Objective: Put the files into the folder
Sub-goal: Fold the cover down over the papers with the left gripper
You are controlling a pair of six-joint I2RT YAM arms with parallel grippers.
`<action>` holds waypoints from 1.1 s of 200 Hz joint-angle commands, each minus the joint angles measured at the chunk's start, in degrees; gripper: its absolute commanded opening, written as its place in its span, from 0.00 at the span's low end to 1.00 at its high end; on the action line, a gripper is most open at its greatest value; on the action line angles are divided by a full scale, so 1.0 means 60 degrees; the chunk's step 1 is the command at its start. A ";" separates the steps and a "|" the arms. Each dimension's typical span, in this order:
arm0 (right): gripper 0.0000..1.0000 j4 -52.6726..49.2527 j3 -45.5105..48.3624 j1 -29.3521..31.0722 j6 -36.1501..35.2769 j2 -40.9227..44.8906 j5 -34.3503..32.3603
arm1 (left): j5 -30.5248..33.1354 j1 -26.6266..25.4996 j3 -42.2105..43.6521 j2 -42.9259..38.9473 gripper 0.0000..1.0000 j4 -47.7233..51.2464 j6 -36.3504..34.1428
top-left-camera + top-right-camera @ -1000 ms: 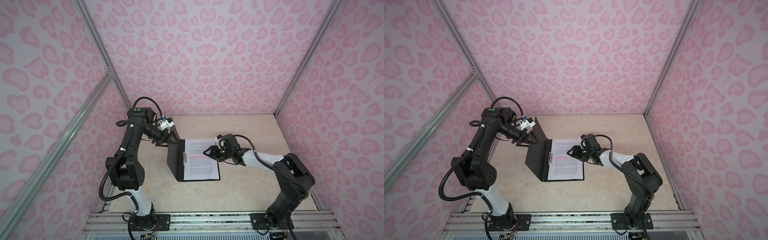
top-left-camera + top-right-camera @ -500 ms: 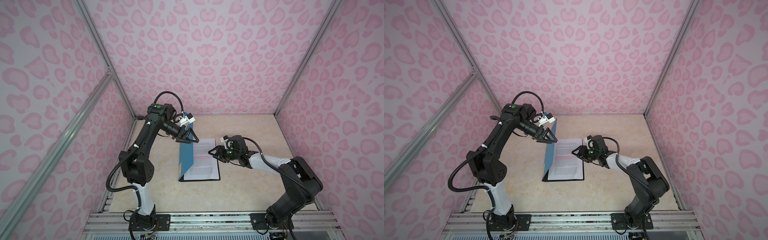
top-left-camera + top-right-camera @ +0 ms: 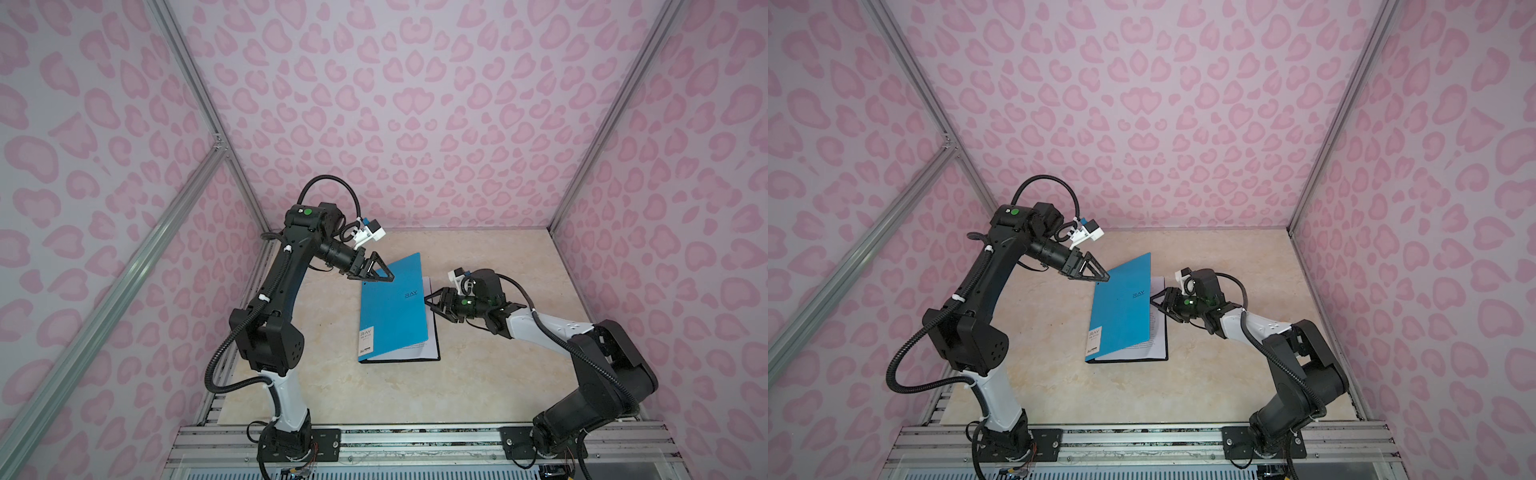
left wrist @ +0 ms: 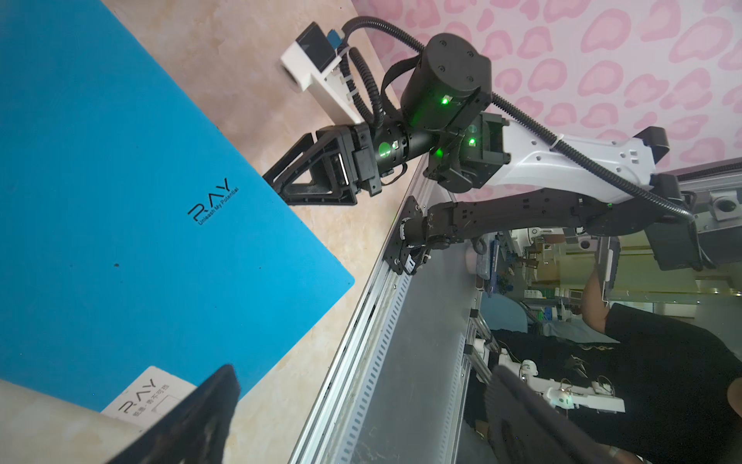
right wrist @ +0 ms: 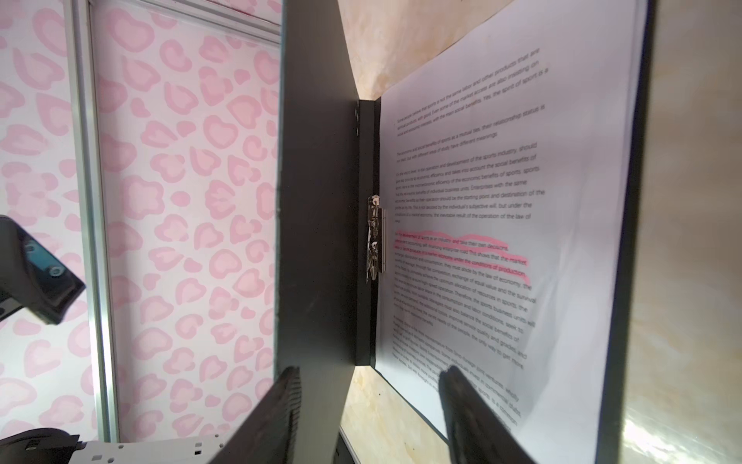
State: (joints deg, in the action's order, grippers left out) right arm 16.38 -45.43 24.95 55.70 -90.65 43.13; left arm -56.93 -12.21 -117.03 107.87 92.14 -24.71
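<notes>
While it hangs ajar, blue folder, pink-highlighted white files

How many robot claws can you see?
2. The left claw is at the far edge of the blue folder. The right claw is at its free long edge, by the printed sheets. None seems hidden.

Twin black-and-white robot arms
Left arm, seven o'clock, and right arm, four o'clock: white links, ribbed black cables, green lights; left gripper triangular, black.
</notes>
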 commanded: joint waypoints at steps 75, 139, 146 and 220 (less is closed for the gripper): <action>0.58 -0.0941 0.0331 -0.0197 -0.0953 0.0432 0.0091 | 0.0518 0.1286 0.2291 -0.1046 0.99 -0.0443 -0.0760; 0.58 -0.0961 0.0640 -0.0452 -0.1281 0.0256 0.0208 | 0.1343 0.1441 0.3793 -0.1568 0.99 -0.1648 -0.0415; 0.59 -0.0958 0.0670 -0.0467 -0.1311 0.0208 0.0208 | 0.1370 0.1484 0.3952 -0.1600 0.99 -0.1726 -0.0415; 0.58 -0.0945 0.0923 -0.0606 -0.1588 0.0037 0.0223 | 0.1504 0.1650 0.4930 -0.1683 0.99 -0.2501 -0.0378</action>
State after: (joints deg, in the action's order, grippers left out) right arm 10.44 -40.10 21.58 47.81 -90.13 43.59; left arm -47.90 -2.44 -88.01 97.97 78.52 -26.59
